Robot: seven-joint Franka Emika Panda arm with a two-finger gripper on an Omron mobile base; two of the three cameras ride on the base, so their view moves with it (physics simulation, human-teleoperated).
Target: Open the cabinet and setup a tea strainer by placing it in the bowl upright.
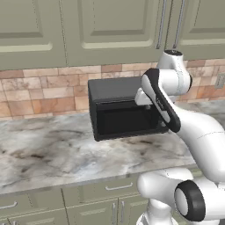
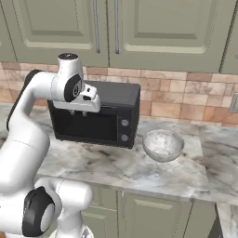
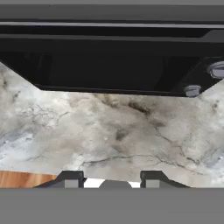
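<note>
Pincer [image 3: 111, 178] empty, jaws apart — marble counter [image 3: 109, 131], black oven [image 3: 109, 57]

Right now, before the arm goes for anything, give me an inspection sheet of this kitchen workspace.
Surface: marble counter, nothing spilled.
Job's things: cabinet doors shut, silver bar handles untouched; bowl upright on the counter, right of the oven, nothing in it; tea strainer nothing seen.
Clutter: black toaster oven at the back of the counter, door shut.
Gripper: gripper partly open, holding nothing, pointing down at the counter in front of the oven.
Cables: nothing seen.
Surroundings: brick backsplash, base cabinets below, shut.
</note>
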